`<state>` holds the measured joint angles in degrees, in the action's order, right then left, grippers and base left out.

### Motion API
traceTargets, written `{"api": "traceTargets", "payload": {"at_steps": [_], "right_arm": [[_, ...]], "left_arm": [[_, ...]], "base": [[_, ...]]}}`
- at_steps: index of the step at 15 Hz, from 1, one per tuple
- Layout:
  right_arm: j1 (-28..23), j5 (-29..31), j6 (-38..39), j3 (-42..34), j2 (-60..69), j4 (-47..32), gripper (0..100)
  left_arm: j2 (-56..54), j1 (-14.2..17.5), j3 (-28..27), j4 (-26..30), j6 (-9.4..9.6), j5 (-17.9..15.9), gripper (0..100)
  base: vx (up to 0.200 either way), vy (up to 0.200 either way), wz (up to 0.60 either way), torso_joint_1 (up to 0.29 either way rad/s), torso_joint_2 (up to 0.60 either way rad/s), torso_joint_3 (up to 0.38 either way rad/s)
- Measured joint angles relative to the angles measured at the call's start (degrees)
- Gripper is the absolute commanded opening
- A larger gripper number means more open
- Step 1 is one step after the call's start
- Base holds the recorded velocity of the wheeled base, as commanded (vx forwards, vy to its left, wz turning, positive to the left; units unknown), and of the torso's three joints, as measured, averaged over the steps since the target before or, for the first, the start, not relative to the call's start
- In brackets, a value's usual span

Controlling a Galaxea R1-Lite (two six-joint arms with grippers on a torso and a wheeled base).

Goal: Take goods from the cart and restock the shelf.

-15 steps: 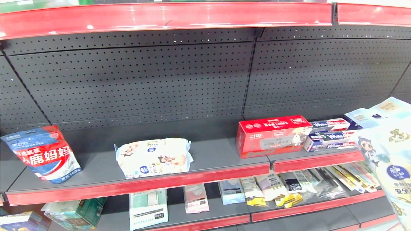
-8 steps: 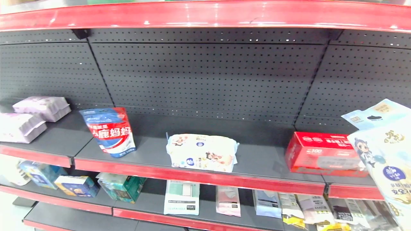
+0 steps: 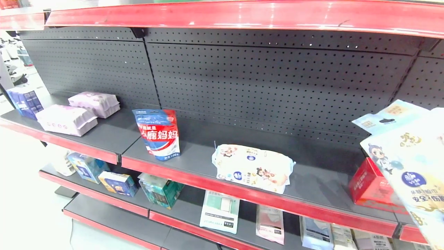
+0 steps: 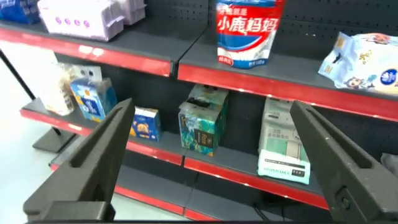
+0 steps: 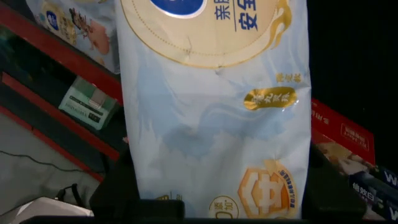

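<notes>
The right claw (image 5: 217,180) grips the pale-blue bag (image 3: 412,166) upright before the right end of the shelf (image 3: 322,177), with bare board leftward between the red box (image 3: 369,187) and the wipes pack (image 3: 253,168), while the left claw (image 4: 211,112) hangs open and empty.

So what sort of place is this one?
Most likely a shop aisle: tiered shelves with red front rails, a black pegboard back, and packaged goods such as wipes and the bag in the right pincer.

A pale blue-and-white pouch (image 3: 409,166) with a cartoon figure is held upright in the right pincer (image 5: 217,199), before the right end of the dark, red-edged shelf (image 3: 194,179).
</notes>
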<state>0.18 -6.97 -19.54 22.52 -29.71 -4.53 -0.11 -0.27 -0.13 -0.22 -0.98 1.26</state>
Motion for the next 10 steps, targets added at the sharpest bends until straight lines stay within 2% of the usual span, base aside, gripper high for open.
{"api": "traceTargets", "payload": {"at_steps": [4, 5, 10], "right_arm": [[3.0, -0.2, -0.1, 5.1, -10.5, 1.4, 0], [3.5, -0.7, -0.1, 5.7, -13.2, 2.7, 0], [6.7, -6.1, -0.2, 6.8, -25.2, 10.9, 0]], "left_arm": [[0.0, 0.0, 0.1, 0.0, -0.02, -0.3, 100], [0.0, 0.0, 0.1, 0.0, 0.54, -0.3, 100], [0.0, 0.0, 0.1, 0.0, 0.87, -0.2, 100]], "base": [[0.0, 0.0, 0.0, 0.0, 0.0, 0.0], [0.0, 0.0, 0.0, 0.0, 0.0, 0.0], [0.0, 0.0, 0.0, 0.0, 0.0, 0.0]]}}
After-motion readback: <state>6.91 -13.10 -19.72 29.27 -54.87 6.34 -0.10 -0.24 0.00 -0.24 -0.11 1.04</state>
